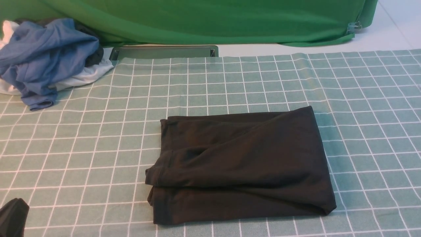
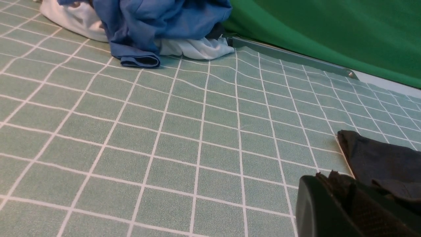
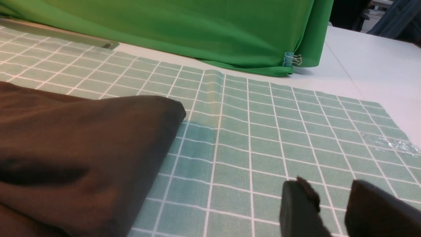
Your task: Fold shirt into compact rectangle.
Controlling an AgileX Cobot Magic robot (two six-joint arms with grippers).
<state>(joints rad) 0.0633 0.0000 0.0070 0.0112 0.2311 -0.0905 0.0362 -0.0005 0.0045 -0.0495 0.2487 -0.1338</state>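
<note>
Even, diffuse overhead light is filling the room; shadows are staying faint. The black shirt (image 1: 240,164) is rendering brownish, its folds barely reading. Glare is catching clear tape (image 3: 391,144) in the right wrist view. Gripper fingers (image 3: 299,207) are blurring close to the lens.

A black shirt (image 1: 240,166) is seen lying folded into a rough rectangle on a green checked cloth (image 1: 65,148), slightly right of the centre. Its layers are stacked unevenly along the left edge, where hems are exposed. At the far left, a crumpled blue garment (image 1: 46,56) is heaped over a white garment (image 1: 88,74). Behind them a green backdrop (image 1: 210,19) is hung, with a grey metal bar (image 1: 164,52) laid at its foot. A dark gripper part (image 1: 13,217) is visible in the lower left corner.
</note>
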